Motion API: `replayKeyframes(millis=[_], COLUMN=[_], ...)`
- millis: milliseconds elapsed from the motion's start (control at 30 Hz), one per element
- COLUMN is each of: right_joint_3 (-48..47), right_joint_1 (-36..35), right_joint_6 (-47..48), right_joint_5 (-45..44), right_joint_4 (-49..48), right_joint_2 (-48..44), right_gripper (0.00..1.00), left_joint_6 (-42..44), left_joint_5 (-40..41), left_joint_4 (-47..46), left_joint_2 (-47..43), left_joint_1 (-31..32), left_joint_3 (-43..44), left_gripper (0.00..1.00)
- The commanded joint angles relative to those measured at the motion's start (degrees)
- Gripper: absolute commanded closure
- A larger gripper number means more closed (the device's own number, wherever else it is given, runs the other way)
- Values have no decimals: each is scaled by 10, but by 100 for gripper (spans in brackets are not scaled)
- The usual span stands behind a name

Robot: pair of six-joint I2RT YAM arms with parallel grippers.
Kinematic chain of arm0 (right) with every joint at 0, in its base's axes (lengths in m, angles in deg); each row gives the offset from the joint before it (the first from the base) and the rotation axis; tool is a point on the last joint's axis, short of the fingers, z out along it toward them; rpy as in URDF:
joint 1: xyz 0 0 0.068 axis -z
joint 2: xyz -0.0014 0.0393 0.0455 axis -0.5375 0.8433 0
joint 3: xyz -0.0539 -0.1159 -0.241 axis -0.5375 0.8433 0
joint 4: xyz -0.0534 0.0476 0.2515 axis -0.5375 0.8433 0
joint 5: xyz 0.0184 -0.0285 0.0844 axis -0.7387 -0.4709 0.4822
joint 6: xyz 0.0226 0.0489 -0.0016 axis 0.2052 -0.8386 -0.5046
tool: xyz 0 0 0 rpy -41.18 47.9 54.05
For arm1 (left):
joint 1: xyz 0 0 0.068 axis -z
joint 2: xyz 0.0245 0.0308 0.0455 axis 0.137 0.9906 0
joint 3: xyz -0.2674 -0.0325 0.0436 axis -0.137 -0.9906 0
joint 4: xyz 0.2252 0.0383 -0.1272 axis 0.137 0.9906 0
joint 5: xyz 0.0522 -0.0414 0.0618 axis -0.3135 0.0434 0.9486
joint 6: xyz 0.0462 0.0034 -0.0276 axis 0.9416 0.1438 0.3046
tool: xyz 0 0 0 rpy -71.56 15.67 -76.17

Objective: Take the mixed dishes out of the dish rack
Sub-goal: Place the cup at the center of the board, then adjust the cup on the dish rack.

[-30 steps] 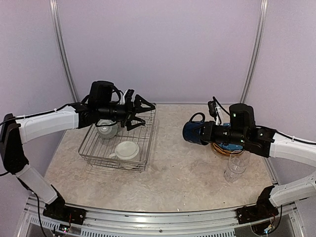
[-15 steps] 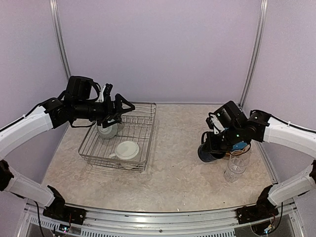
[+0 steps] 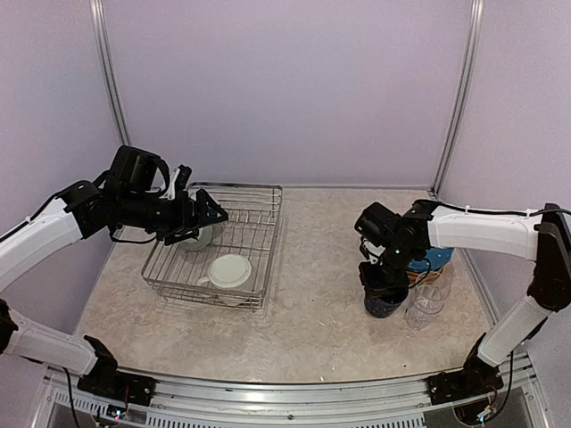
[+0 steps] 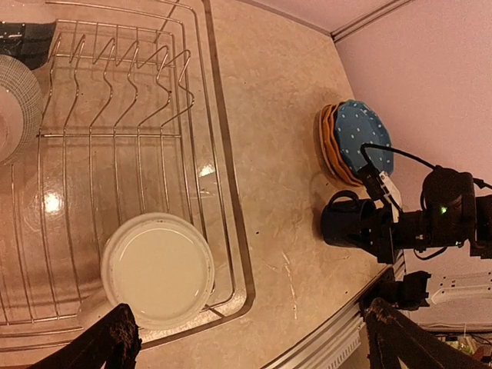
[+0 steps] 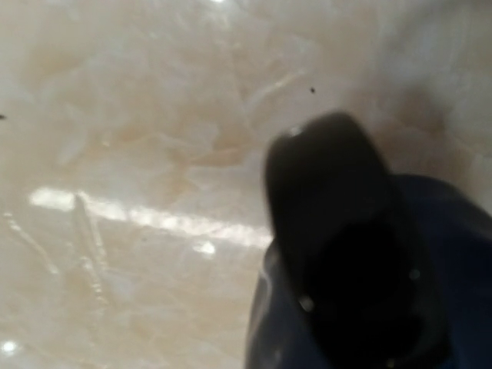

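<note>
The silver wire dish rack (image 3: 259, 234) stands on the left of the table. A cream mug (image 3: 230, 270) sits in its near end and a whitish bowl (image 3: 198, 237) in its far-left corner, partly hidden by my left gripper (image 3: 211, 217). That gripper hovers open above the rack with nothing between its fingers. The left wrist view looks down on the rack (image 4: 219, 154), the cream mug (image 4: 157, 269) and the bowl's rim (image 4: 15, 108). My right gripper (image 3: 382, 282) is shut on the navy mug (image 3: 385, 305), low on the table. The mug's handle (image 5: 346, 254) fills the right wrist view.
A stack of yellow-orange and blue dotted plates (image 3: 437, 260) lies behind the right arm, and also shows in the left wrist view as the plate stack (image 4: 357, 142). A clear glass (image 3: 426, 303) stands right beside the navy mug. The table's front rail (image 3: 294, 388) runs along the near edge.
The right arm has carried the navy mug from mid-air down to the table beside the glass. The left arm has drawn back leftward over the rack, still open.
</note>
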Motion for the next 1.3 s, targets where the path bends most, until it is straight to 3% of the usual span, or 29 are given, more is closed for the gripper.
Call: replayKeyframes(millis=[0,100,267,667,767,900,1267], right_joint_3=[-17,-9,-5,-2,1,6,30], right_joint_1=[-3,-6,-7,-15,-15,-16,-15], right_joint_6=[13,16,26,46,53,71,68], right_joint_5=[-20,-27,-38,-54,-56,-67,-72], right_joint_4=[14,7,-6,-67,-79,-89,-119], right_joint_2=[27,31,30,-27,-48,-65,-83], right_gripper=[100,100,79,32,26,20,14], left_joint_6=[21,18,18,55,62,86,79], left_joint_5=[34,50,68,147,143,70,197], left_joint_4=[75,100,133,229,230,210,300], left_joint_2=[16,32,77,252,252,245,335], left_joint_1=[5,10,21,77,71,53,80], left_joint_3=[-16,-22,-9,130,128,120,196], left_gripper=[1,1,1,1,1,1,1])
